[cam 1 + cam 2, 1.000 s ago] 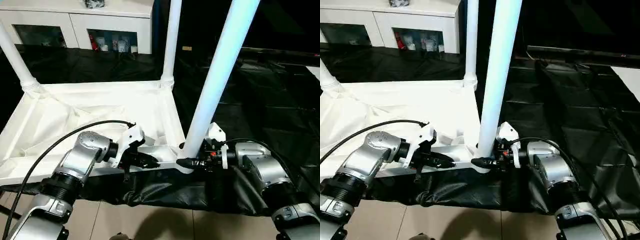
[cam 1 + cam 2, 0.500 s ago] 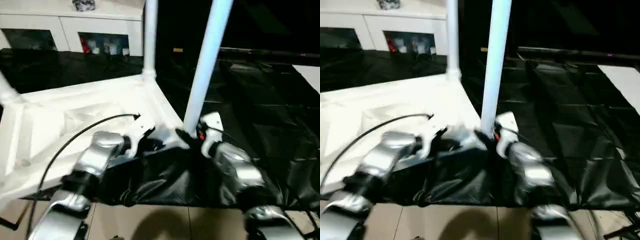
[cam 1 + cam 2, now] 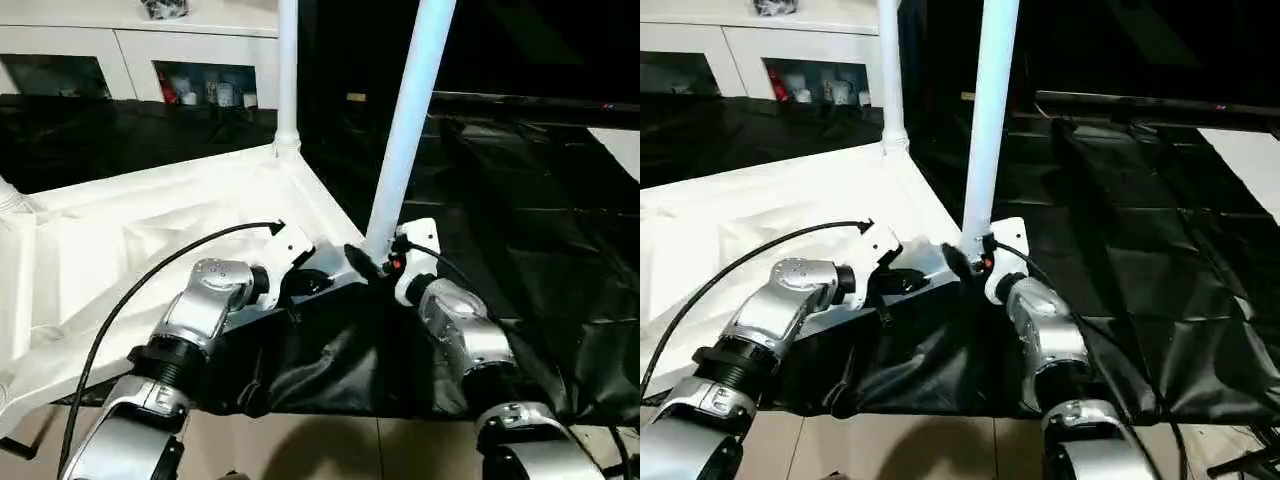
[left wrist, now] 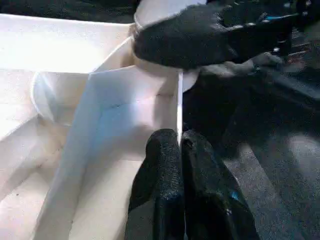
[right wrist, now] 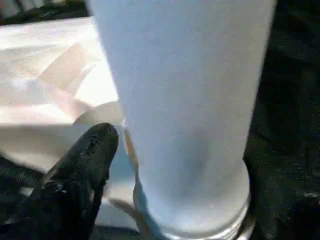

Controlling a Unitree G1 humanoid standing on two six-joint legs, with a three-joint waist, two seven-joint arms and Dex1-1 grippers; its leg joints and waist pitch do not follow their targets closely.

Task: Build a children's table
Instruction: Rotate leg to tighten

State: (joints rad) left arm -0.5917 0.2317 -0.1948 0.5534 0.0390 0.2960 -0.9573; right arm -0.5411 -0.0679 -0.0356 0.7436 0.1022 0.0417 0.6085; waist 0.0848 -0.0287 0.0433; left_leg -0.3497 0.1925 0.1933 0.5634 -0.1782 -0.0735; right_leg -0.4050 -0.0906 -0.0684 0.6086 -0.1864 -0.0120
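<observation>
A large work table (image 3: 540,200) draped in creased, glossy black plastic sheeting fills the scene. On its left half lies the children's table (image 3: 150,250), upside down: a smooth white plastic rectangular top with raised rim walls, diagonal ribs on its underside and rounded sockets at the corners. Its near edge runs at a slant to the front edge of the black sheet.

Long, round white legs stand upright in the sockets. The near right leg (image 3: 405,135) rises from the corner between the two grippers and widens to a flared collar at its base. The far right leg (image 3: 287,70) stands in the far corner, and the foot of a third leg (image 3: 10,195) shows at the far left.

Behind the work table stands a white cabinet (image 3: 130,60) with glass doors and small items inside; no writing can be read.

Both silver forearms reach forward from the near edge, angled inward toward the near right corner. The left gripper (image 4: 179,145), trailing a black cable, lies low along the top's near rim, its two black fingers closed on the thin rim wall near the corner. The right gripper (image 3: 362,262) sits at the leg's base, its black fingers (image 5: 85,165) spread either side of the flared collar without clamping it.
</observation>
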